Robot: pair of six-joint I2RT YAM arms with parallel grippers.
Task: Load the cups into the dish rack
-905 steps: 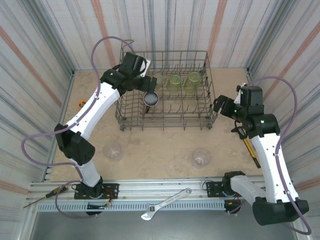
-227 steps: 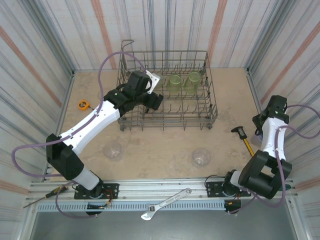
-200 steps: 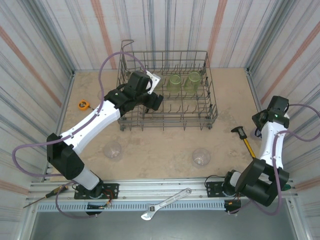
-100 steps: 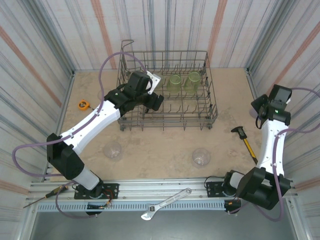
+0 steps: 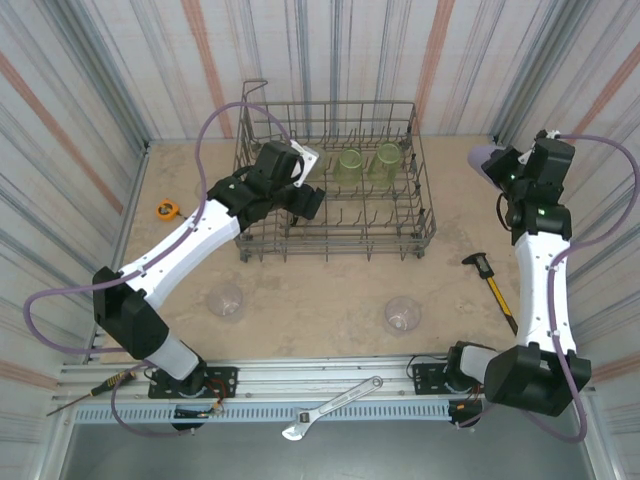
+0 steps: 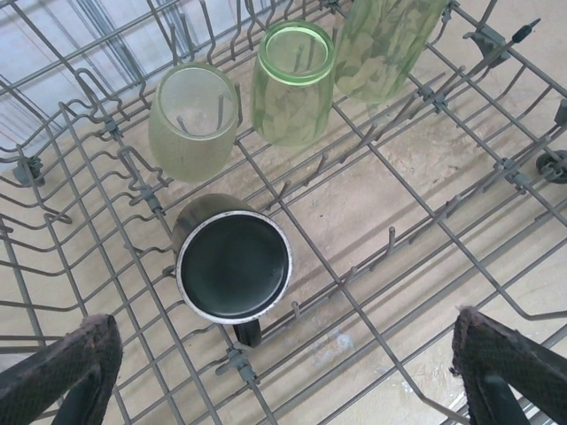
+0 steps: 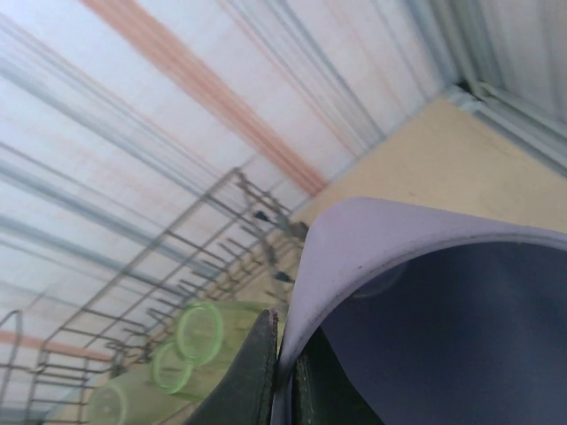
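The grey wire dish rack point(image 5: 424, 200) stands at the table's back centre. Three yellow-green cups point(image 5: 349, 165) point(image 5: 387, 160) lie in its rear row. In the left wrist view a black cup point(image 6: 234, 266) sits mouth-up among the tines, in front of three green cups point(image 6: 292, 80). My left gripper point(image 5: 311, 201) point(image 6: 283, 390) hangs open over the black cup, its fingers point(image 6: 64, 370) wide apart. My right gripper point(image 5: 503, 170) point(image 7: 285, 381), raised right of the rack, is shut on the rim of a pale lavender cup point(image 5: 484, 157) point(image 7: 416, 292). Two clear cups point(image 5: 226, 299) point(image 5: 402, 314) stand on the near table.
An orange tape measure point(image 5: 166, 208) lies left of the rack. A hammer point(image 5: 495, 285) lies on the table at the right. A wrench point(image 5: 332, 408) and a screwdriver point(image 5: 90, 392) rest on the front rail. Striped walls close in the table on three sides.
The right arm has swung up from the table's right edge toward the back, carrying the lavender cup. The left gripper stays open and still above the black cup.
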